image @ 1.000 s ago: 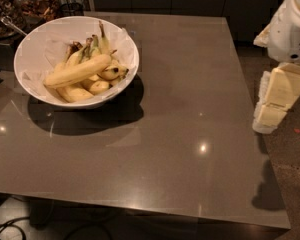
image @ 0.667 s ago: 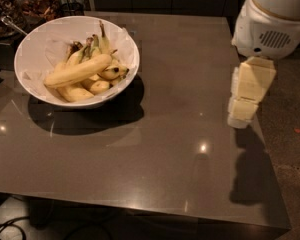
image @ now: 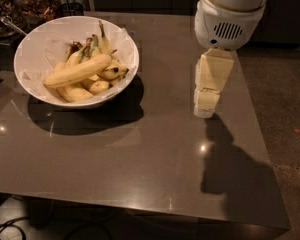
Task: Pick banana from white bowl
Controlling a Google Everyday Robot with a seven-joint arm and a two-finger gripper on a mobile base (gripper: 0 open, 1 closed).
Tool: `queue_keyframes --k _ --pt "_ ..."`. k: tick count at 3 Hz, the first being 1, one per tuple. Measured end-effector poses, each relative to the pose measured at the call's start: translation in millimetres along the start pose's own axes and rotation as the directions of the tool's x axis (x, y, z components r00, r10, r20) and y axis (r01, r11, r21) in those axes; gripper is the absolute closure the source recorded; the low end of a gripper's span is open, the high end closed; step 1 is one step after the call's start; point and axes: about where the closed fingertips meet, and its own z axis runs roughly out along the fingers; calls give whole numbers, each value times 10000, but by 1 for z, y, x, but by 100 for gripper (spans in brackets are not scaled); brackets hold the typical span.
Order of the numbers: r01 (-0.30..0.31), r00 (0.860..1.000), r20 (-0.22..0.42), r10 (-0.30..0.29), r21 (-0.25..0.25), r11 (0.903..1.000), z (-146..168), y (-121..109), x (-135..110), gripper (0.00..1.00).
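The white bowl [image: 32, 44] stands at the table's back left, lined with white paper. The banana [image: 77, 71], the longest pale-yellow one, lies across the top of several shorter bananas [image: 97, 85] with dark tips and greenish stems. My gripper [image: 206, 106] hangs below the white arm housing [image: 229, 14] over the right part of the table. It is well to the right of the bowl and above the tabletop. It holds nothing that I can see.
The dark grey table [image: 125, 164] has its right edge just past the gripper and its front edge near the bottom. A dark dish with a spoon [image: 10, 26] and other clutter sit at the back left. Cables [image: 10, 229] lie on the floor.
The arm and gripper have moved left, from beyond the table's right edge to over the table, closer to the bowl. The bowl and bananas have not moved.
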Motion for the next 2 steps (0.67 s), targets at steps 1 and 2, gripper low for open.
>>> queue_keyframes --k 1,2 --pt "400 9981 474 -403 82 9992 1 -3 -23 0" --pt "1514 9859 721 -1509 -2 9885 2 -13 -72 0"
